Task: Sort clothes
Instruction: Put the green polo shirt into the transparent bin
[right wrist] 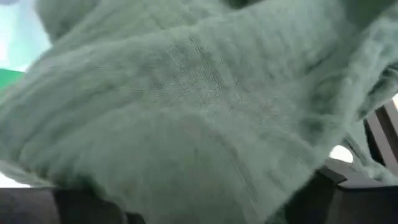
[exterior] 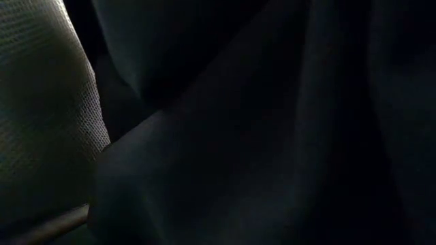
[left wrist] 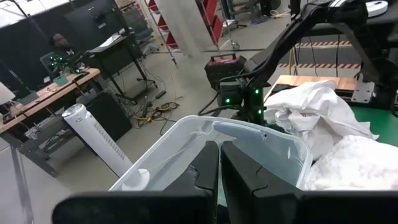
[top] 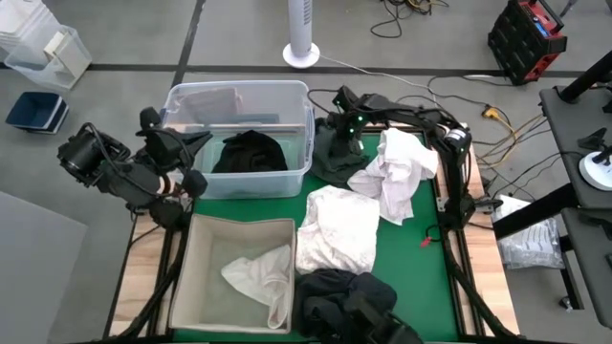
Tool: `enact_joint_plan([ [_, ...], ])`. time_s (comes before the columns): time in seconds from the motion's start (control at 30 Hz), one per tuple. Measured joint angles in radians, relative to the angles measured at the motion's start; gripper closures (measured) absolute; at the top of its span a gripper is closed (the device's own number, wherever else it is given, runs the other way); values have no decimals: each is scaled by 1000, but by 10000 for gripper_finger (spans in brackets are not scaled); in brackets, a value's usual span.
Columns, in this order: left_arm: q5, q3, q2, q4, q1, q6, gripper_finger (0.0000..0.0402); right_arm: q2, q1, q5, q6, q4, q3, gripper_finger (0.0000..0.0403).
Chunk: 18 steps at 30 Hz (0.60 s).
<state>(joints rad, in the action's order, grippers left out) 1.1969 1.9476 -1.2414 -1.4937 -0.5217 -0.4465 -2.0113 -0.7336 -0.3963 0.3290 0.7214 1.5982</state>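
Observation:
A dark green garment (top: 335, 161) lies heaped on the green mat against the clear tub's right wall; its knit fills the right wrist view (right wrist: 186, 112). My right gripper (top: 337, 129) is down over this heap. A black garment (top: 249, 153) lies in the clear tub (top: 298, 96). White garments lie at the mat's far right (top: 400, 167) and middle (top: 335, 229); another (top: 258, 272) lies in the beige bin (top: 191, 277). A black garment (top: 339, 291) lies at the near edge. My left gripper (left wrist: 219, 171) is shut and empty above the tub's left rim.
The clear tub stands at the far left of the table, the beige bin in front of it. Dark cloth (exterior: 272, 136) right at the low camera blocks that view, with the bin's mesh wall (exterior: 41, 102) beside it. Green mat (top: 416, 258) shows at the near right.

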Motion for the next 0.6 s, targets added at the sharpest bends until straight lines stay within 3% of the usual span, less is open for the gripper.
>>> enact_joint_plan([
  [0.13, 1, 0, 0, 0, 0, 0, 402, -10, -1, -1, 31, -3, 0, 217],
  [0.3, 1, 0, 0, -2, 0, 0, 402, 2, -5, 0, 54, 4, 0, 369],
  [0.6, -10, 0, 8, -3, 0, 0, 402, 195, -11, 6, 28, 58, 0, 392],
])
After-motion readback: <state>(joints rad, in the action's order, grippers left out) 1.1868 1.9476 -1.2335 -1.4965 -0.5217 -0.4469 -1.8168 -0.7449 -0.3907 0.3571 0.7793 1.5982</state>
